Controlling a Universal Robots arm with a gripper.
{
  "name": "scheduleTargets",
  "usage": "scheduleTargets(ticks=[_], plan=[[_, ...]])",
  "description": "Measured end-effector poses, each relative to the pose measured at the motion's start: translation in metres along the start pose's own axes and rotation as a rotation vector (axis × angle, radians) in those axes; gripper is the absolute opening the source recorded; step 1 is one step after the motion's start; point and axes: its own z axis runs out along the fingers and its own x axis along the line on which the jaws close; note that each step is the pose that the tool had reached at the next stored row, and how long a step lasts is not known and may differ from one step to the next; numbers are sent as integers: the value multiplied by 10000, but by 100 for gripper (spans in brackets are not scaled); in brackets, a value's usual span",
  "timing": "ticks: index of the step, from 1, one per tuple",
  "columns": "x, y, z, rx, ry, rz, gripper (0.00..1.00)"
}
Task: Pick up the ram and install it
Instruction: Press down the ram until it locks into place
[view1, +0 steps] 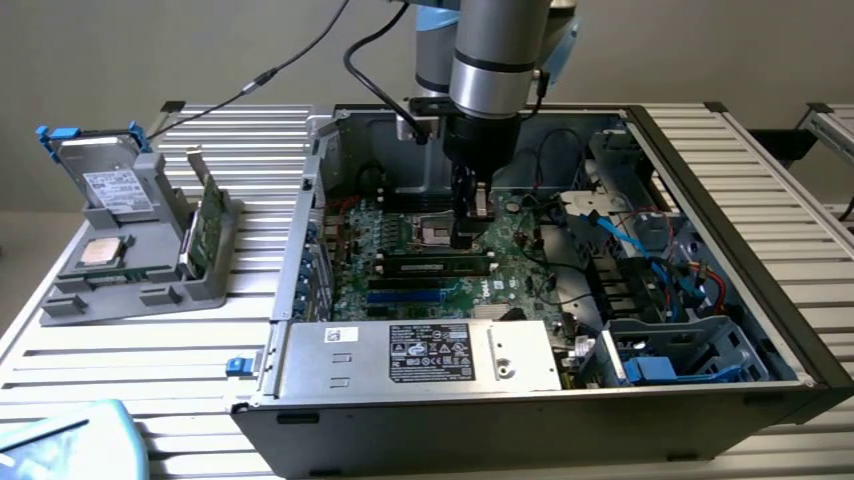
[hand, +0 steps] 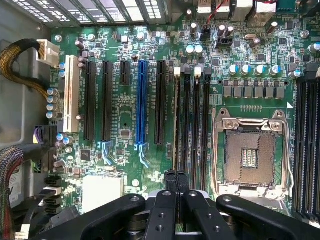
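The ram (view1: 430, 266) is a long green stick with black chips. It sits in one of the black slots of the motherboard (view1: 400, 300), inside the open computer case. In the wrist view the ram (hand: 178, 125) shows edge-on along the slot row beside the empty processor socket (hand: 249, 155). My gripper (view1: 465, 238) hangs straight down from the arm with its tips at the ram's end nearest the socket. Seen from the wrist, the gripper (hand: 176, 175) is shut, its two black fingers pressed together with nothing between them. Whether the tips touch the ram, I cannot tell.
A grey holder (view1: 147, 285) stands on the slatted table at the exterior view's left, with a boxy drive (view1: 114, 185), a square silver processor chip (view1: 104, 250) and another green stick (view1: 203, 232). A labelled power supply (view1: 414, 355), cables (view1: 667, 260) and the case walls surround the motherboard.
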Motion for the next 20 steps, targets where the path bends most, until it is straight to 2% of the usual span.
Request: scheduleTargets(ticks=[5, 20], plan=[[-1, -2, 20, 1, -3, -1, 11], [-13, -14, 183, 0, 0, -1, 11]])
